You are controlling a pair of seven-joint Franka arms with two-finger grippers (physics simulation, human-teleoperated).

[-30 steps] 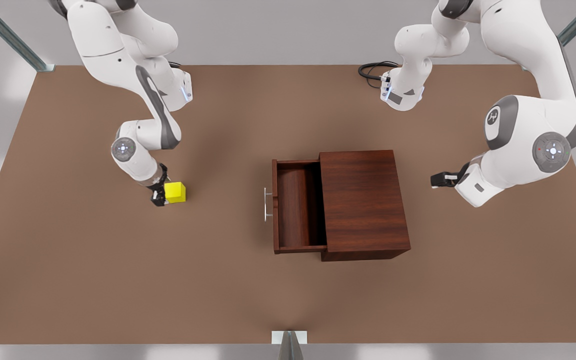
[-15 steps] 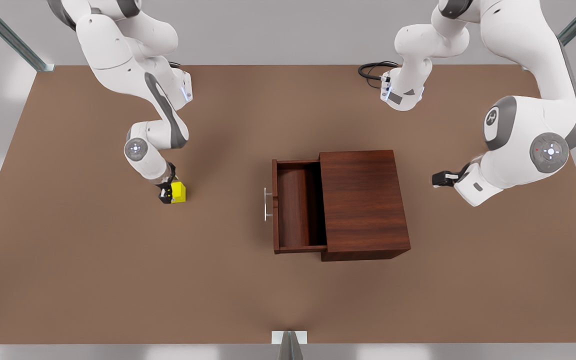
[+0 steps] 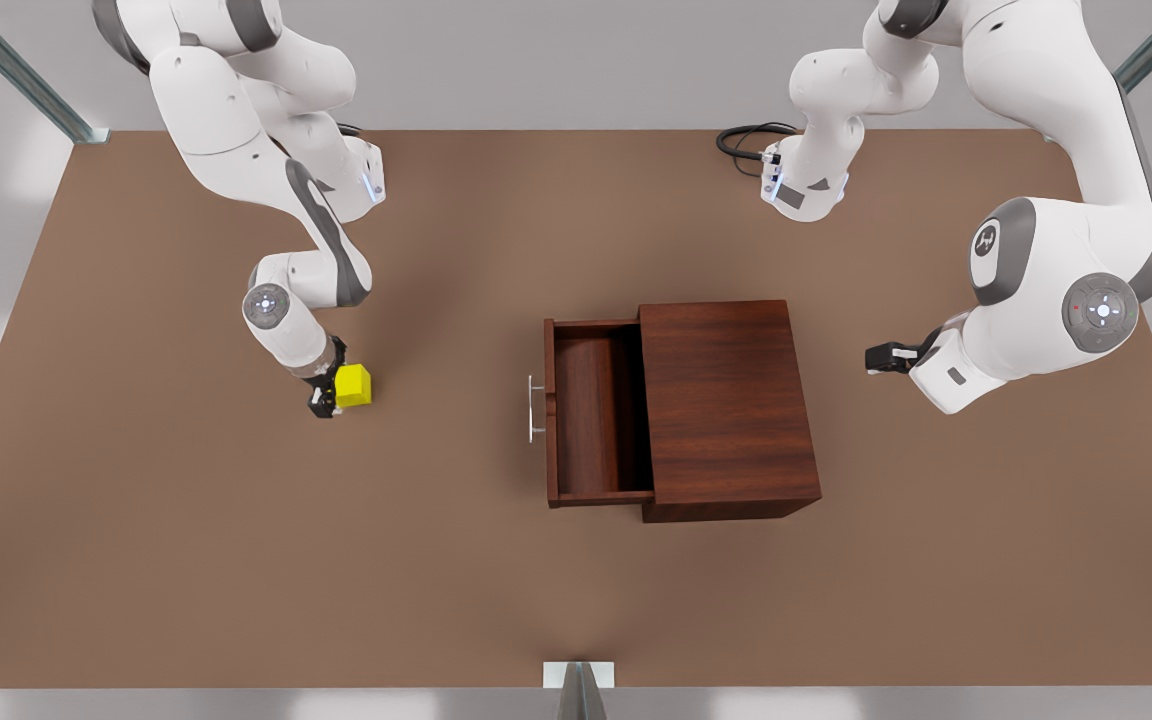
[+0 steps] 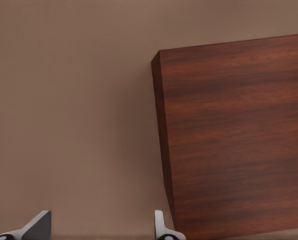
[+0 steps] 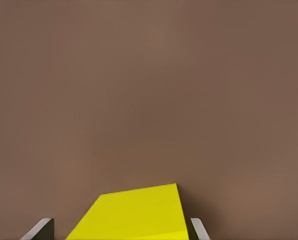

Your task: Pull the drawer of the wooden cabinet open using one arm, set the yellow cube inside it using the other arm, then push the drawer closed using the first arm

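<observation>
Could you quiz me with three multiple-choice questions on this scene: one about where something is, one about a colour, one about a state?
1. Where is the yellow cube?
A. inside the drawer
B. on the table, between the right tool's fingers
C. on top of the cabinet

2. What colour is the drawer's handle?
A. silver
B. yellow
C. black

3. What state is the drawer in?
A. shut
B. removed from the cabinet
C. pulled open

Answers:
1 B: the right tool has a finger on each side of the cube, away from the wooden cabinet.
2 A: a slim silver bar.
3 C: its empty inside shows; the left tool waits open behind the cabinet.
</observation>
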